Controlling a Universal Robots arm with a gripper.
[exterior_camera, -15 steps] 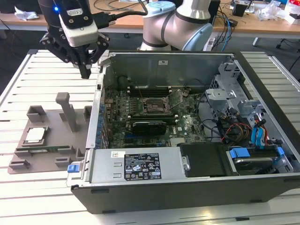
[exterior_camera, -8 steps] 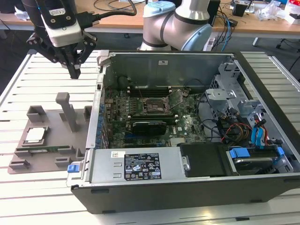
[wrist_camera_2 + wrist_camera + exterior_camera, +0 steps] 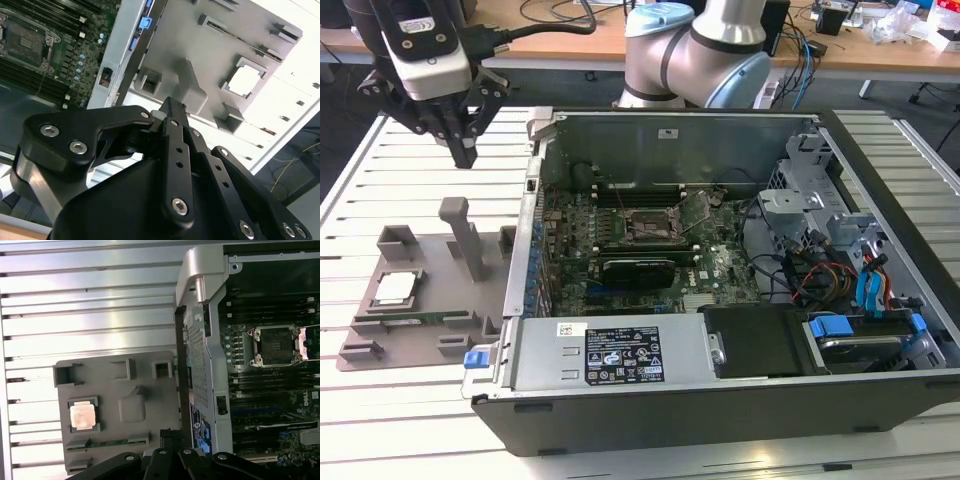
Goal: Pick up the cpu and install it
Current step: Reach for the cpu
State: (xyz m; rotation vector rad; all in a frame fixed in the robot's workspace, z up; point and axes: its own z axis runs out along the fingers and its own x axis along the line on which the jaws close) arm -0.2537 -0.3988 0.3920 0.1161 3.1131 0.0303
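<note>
Our gripper (image 3: 463, 150) hung high over the tray's (image 3: 420, 335) far edge, fingers together and empty. The cpu (image 3: 396, 288) lay flat in a tray pocket, well below the fingertips and toward the exterior view's left.

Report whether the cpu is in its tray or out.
In: the cpu lies flat in a square pocket of the grey tray; the gripper hangs clear of it.

The exterior view looks down from high on a flat grey plastic tray (image 3: 420, 335) and an open black computer case (image 3: 720, 410). Both wrist views share these: the first faces straight down, the second slants past the near black gripper (image 3: 172, 106).
</note>
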